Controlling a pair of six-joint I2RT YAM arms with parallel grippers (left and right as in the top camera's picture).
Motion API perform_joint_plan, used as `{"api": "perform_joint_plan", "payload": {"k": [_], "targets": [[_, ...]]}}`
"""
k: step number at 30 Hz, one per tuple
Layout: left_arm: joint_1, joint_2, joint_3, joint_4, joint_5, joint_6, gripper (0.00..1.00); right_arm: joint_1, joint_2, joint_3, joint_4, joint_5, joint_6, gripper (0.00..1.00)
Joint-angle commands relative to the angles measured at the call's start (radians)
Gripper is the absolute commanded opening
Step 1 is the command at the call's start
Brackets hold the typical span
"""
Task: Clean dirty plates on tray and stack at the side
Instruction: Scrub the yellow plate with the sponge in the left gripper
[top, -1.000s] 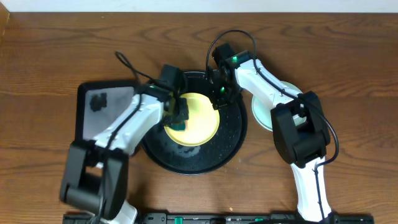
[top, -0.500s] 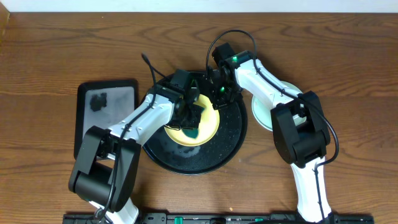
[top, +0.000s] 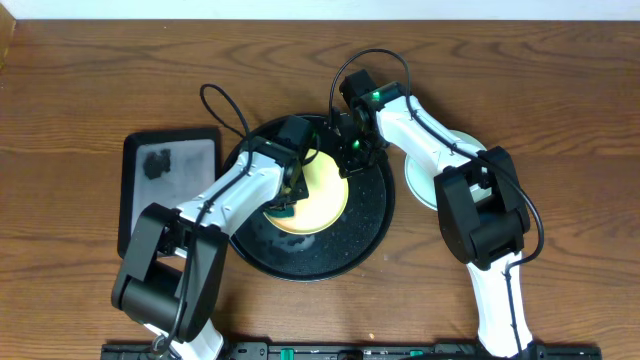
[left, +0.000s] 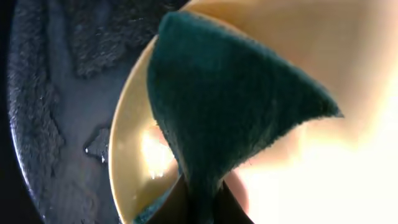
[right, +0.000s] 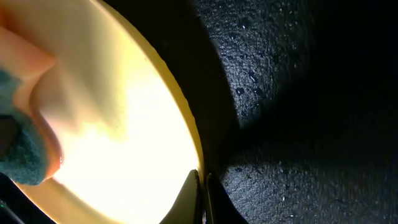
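Surface: dark brown wooden table (top: 100, 80), grain running left to right.
Round black tray (top: 335, 250): at table centre, between both arms; its textured floor is wet, with droplets and damp patches in both wrist views.
Yellow plate (top: 322, 195): lies inside the round black tray, toward its upper half.
Left gripper (top: 288, 200): over the left part of the yellow plate, fingers pinched tight on a dark green scouring pad (left: 230, 99); the pad fans out over the plate face.
Right gripper (right: 200, 180): at the plate's upper right edge, fingers closed thin on the rim. Cannot tell whether that edge is raised off the tray.
Mint-green plate (top: 418, 185): on the table just right of the tray, partly hidden under the right arm; whether one plate or more, cannot tell.
Rectangular black tray (top: 165, 210): left of the round one, with a black smudge near its top.
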Motion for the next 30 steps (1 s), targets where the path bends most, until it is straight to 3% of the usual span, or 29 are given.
{"api": "perform_joint_plan", "payload": {"k": [1, 3, 5, 12, 21, 26, 30], "targets": [[0.013, 0.015, -0.013, 0.023, 0.358, 0.355, 0.08, 0.003, 0.010, 0.006, -0.001, 0.011, -0.011, 0.01], [0.013, 0.015, -0.013, 0.030, 0.492, 0.467, 0.07, 0.003, 0.010, 0.006, 0.000, 0.011, -0.011, 0.01], [0.013, 0.015, -0.013, 0.044, 0.546, 0.506, 0.08, 0.003, 0.010, 0.006, 0.000, 0.011, -0.011, 0.01], [0.013, 0.015, -0.013, 0.180, 0.484, 0.496, 0.07, 0.003, 0.010, 0.006, -0.005, 0.011, -0.011, 0.01], [0.038, 0.015, -0.013, 0.200, -0.103, 0.158, 0.07, 0.003, 0.010, 0.006, -0.013, 0.011, -0.011, 0.01], [0.077, 0.015, -0.013, 0.138, -0.162, 0.024, 0.07, 0.003, 0.010, 0.006, -0.020, 0.018, -0.010, 0.01], [0.085, 0.015, -0.013, 0.046, -0.142, -0.047, 0.07, 0.003, 0.010, 0.006, -0.026, 0.115, 0.088, 0.04]]}}
